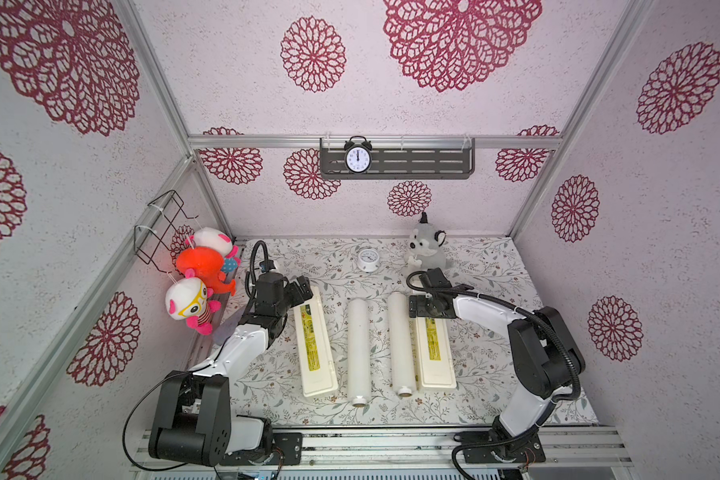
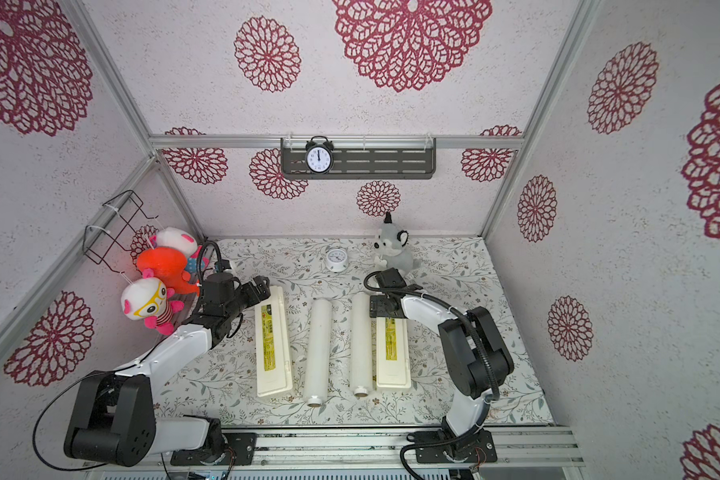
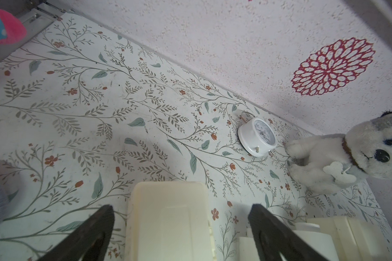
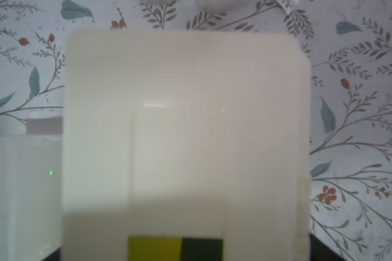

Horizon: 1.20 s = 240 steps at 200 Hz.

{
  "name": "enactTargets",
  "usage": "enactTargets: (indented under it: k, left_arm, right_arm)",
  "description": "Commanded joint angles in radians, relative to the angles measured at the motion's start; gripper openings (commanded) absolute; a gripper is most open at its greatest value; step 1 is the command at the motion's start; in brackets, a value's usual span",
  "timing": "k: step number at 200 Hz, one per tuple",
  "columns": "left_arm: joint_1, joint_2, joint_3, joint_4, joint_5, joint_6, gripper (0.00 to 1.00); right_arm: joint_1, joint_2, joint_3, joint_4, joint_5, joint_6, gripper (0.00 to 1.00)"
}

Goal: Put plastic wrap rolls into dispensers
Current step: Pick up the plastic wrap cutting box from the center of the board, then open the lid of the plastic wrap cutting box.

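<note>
Tabletop (image 1: 487,282) with floral print carries two closed dispensers (image 1: 314,340) (image 1: 433,353) lying lengthwise, flanking two plastic wrap rolls (image 1: 358,349) (image 1: 400,340) between them. Left pincer (image 1: 302,286), released, hovers at the left dispenser's 12 o'clock end; right pincer (image 1: 418,307), released, sits over the right dispenser's 12 o'clock end.

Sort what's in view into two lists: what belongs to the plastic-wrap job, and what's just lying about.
Job:
- two plastic wrap rolls
- two dispensers, lids closed

Lying about:
- white clock
- grey plush dog
- hanging plush toys
- black alarm clock on shelf
</note>
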Motion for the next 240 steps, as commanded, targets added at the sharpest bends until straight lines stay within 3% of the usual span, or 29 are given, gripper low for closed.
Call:
enactTargets:
  k: [1,44,74,104,181,207,240]
  left_arm:
    - [-0.008,-0.004,0.009,-0.005,0.014,-0.015,0.98]
    - [-0.014,0.008,0.021,-0.006,0.056,-0.016,0.98]
    - [-0.022,0.031,0.054,-0.028,0.156,-0.015,0.98]
    - [-0.033,0.061,0.102,-0.036,0.285,-0.032,0.98]
    - [-0.151,0.231,0.360,-0.026,0.630,-0.051,0.98]
    - [-0.195,0.329,0.449,0.117,0.803,-0.142,0.98]
    - [-0.275,0.433,0.540,0.331,0.936,-0.249,0.98]
  right_arm:
    - [-0.015,-0.039,-0.004,-0.082,-0.006,-0.035,0.99]
    - [-0.021,-0.048,-0.013,-0.097,-0.029,-0.091,0.98]
    - [-0.066,-0.097,-0.075,-0.032,-0.102,-0.120,0.85]
    - [-0.154,-0.173,-0.137,0.049,-0.278,-0.147,0.77]
    - [-0.360,-0.351,-0.185,0.188,-0.793,-0.181,0.76]
    - [-0.406,-0.397,-0.185,0.252,-0.957,-0.135,0.76]
    - [-0.414,-0.443,-0.208,0.383,-1.115,-0.039,0.77]
